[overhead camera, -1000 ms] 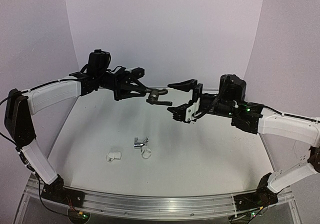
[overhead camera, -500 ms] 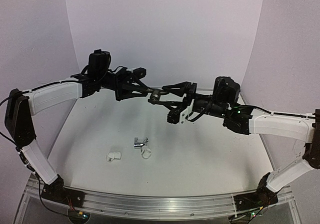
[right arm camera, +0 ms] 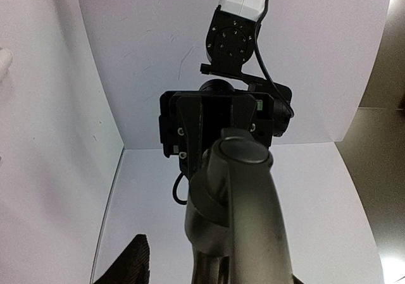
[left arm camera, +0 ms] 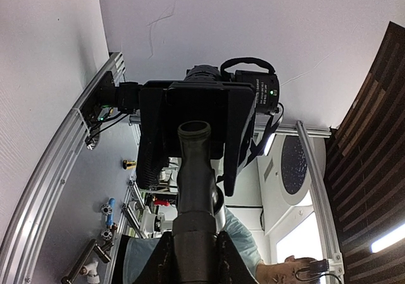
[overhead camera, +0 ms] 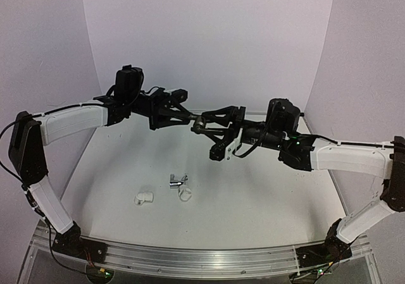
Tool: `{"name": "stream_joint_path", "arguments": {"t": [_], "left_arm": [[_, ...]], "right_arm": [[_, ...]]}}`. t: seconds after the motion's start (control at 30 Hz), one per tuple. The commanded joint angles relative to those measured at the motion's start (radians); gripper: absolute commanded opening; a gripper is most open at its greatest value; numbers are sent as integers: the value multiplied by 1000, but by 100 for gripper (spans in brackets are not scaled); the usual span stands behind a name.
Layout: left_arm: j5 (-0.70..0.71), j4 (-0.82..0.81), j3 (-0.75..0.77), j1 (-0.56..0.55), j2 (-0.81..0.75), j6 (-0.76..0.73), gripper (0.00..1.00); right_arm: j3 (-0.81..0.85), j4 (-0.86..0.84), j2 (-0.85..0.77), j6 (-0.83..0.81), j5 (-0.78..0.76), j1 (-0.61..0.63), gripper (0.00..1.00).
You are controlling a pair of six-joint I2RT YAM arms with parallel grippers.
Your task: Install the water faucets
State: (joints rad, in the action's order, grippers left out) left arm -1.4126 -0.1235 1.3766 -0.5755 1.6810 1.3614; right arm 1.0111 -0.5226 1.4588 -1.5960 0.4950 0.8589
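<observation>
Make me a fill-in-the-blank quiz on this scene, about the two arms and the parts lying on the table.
1. The left pincer is ____ on the matte black faucet.
2. The right pincer, straddling that faucet, stands ____.
3. The chrome faucet lies on the ____.
4. In the top view, the white ring lies to the ____ of the white elbow fitting.
Missing words: shut, open, table, right.

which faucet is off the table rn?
The matte black faucet, gripped in mid-air by the left gripper. The chrome faucet lies on the table.
</observation>
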Motion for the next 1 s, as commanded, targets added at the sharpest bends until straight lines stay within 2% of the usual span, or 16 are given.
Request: {"name": "stream_joint_path", "arguments": {"t": [0.0, 0.7, 0.97], "left_arm": [[-6, -74, -6, -4, -2, 24, 0], [-45, -72, 18, -4, 31, 22, 0], [-52, 38, 52, -6, 36, -63, 0]], "right_arm": [[21, -63, 16, -8, 26, 5, 48], [50, -76, 54, -24, 59, 4, 43], [61, -75, 66, -10, 56, 4, 40]]}}
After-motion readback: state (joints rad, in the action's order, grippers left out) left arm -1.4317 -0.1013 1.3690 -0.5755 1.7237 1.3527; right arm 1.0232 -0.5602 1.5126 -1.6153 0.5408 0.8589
